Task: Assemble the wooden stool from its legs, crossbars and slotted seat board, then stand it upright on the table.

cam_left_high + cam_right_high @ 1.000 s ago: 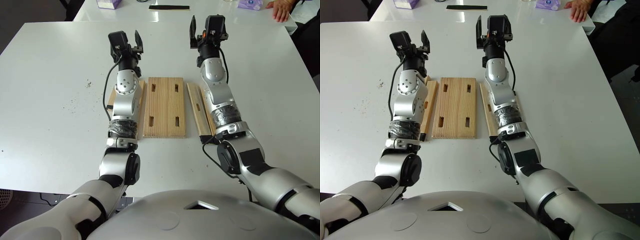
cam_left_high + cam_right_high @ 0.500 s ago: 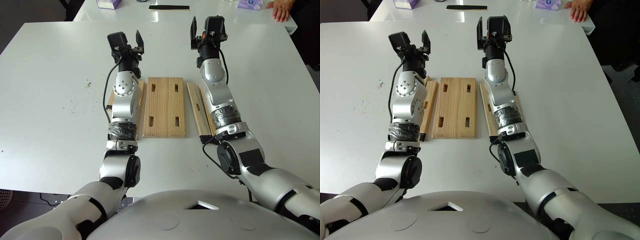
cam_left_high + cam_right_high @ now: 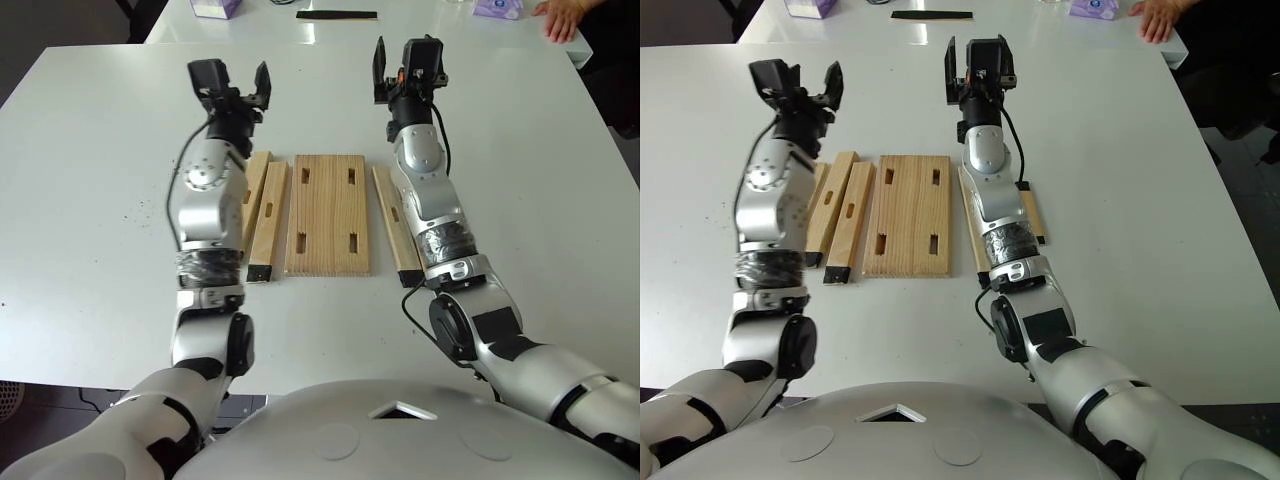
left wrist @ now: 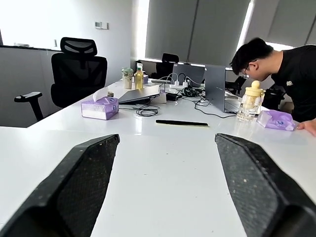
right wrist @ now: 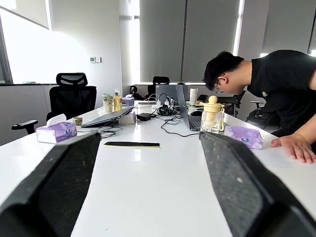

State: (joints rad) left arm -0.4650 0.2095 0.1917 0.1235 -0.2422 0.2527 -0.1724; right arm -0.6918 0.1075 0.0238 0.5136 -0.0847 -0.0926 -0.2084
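Emptiness in both pincers. Wide-spread left pincer (image 3: 233, 80), nothing between its black fingers (image 4: 84, 182), above the desk (image 3: 90, 140) at 11 o'clock of the seat board (image 3: 327, 213), touching no wood. Equally wide-spread right pincer (image 3: 405, 65), fingers (image 5: 54, 187) far apart around bare air, at 1 o'clock of the board, fingertips toward 12.

Seat board flat on the desk between the two forearms, long axis from 6 to 12 o'clock, four slots facing up: two near the 12 end, two near the 6 end.

At its 9 o'clock, just beside it, inner left slat (image 3: 268, 215), lengthwise roughly 6 to 12 with the far end tipped slightly toward 1, dark tip at the 6 end. Against its outer side, outer left slat (image 3: 256, 175), partly under the left forearm.

At the board's 3 o'clock, inner right slat (image 3: 388, 215), far end tipped slightly toward 11, dark tip at 6, half covered by the right forearm. Beyond that forearm, outer right slat (image 3: 1032, 214), mostly hidden.

Dark specks (image 3: 150, 205) on the desk at 9 o'clock; black strip (image 3: 336, 15) far off at 12.
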